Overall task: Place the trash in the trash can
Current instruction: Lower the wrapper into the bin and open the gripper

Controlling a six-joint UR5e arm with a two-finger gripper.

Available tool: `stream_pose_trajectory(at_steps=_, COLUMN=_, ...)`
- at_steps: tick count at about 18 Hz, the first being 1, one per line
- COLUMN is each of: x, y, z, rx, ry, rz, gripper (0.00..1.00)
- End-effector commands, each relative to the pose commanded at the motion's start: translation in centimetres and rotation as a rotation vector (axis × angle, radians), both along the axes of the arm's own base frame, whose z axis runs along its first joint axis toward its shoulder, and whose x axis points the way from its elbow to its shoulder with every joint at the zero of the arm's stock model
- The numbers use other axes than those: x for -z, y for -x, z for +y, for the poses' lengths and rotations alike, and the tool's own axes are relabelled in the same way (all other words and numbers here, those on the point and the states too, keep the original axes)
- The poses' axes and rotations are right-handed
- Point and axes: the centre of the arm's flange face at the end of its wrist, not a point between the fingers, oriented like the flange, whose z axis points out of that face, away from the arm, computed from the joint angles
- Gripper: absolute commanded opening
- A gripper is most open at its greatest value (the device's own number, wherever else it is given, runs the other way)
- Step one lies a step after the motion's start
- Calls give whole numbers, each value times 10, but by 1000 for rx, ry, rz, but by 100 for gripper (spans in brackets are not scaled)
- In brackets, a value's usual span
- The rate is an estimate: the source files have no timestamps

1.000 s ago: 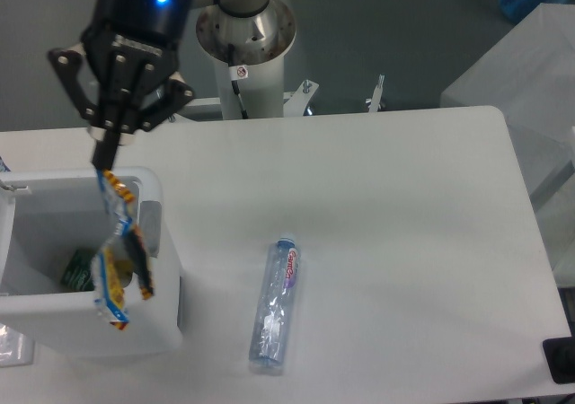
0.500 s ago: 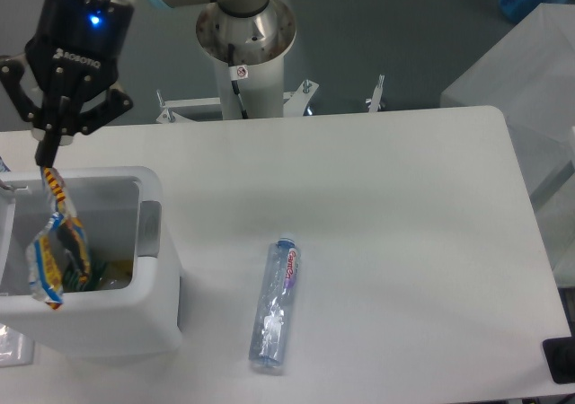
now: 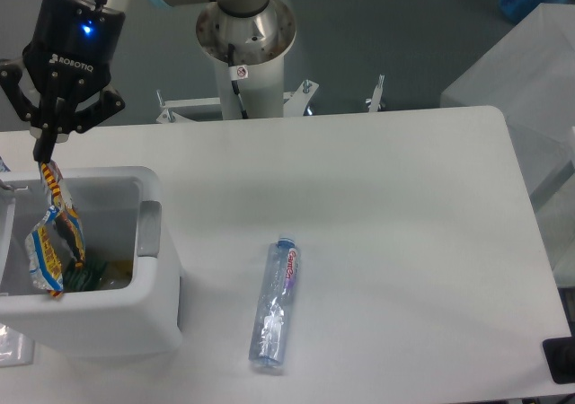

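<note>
From my remote station, reading left to right. One trash can (image 3: 153,319), white with thick rounded walls and a grey tab (image 3: 148,229) on its right side, stands at the table's left edge. Above its open mouth I see my one gripper (image 3: 42,157), its two fingers drawn together and pinching the top corner of one blue snack packet (image 3: 54,242). The packet, with its yellow-orange edge, hangs straight down from the fingertips, and its lower part sits inside the bin's opening, below the rim line, near the left inner wall. Whether it touches the bin floor I cannot tell. At the bottom of the bin, beside the packet's lower end, I make out something dark green (image 3: 90,276) and a small yellowish patch; I cannot say what either is. A blue light (image 3: 87,30) glows on the gripper's black body.

To the right of the bin, well apart from it, lies one crushed clear plastic bottle (image 3: 276,305) on the white table (image 3: 404,242), flat on its side, its blue cap (image 3: 286,241) pointing away from me and its body running slightly down and to the left. Behind the table's far edge stands one arm base column (image 3: 245,40). At the table's lower right corner I see one small dark object (image 3: 561,359), cut off by the frame.
</note>
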Motion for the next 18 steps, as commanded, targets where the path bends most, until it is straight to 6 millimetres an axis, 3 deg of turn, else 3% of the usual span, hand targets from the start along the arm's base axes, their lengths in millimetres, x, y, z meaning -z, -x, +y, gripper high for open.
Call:
stream_pose_trajectory(at_steps=3, x=17, y=3, z=4, rx=9, ry=23, rz=-5, gripper=5)
stream_pose_trajectory(at_steps=8, x=20, y=7, z=9, rx=11, ry=27, rz=-5, gripper=8)
stream_pose_trajectory(at_steps=11, x=32, y=12, z=16, rx=10, ry=45, rz=-15, gripper=12)
stream_pose_trajectory(at_steps=14, x=40, y=14, z=21, rx=47, ry=51, rz=9, gripper=27)
stream_pose_trajectory(at_steps=18, x=33, y=20, z=23, rx=72, ry=47, rz=87, gripper=68)
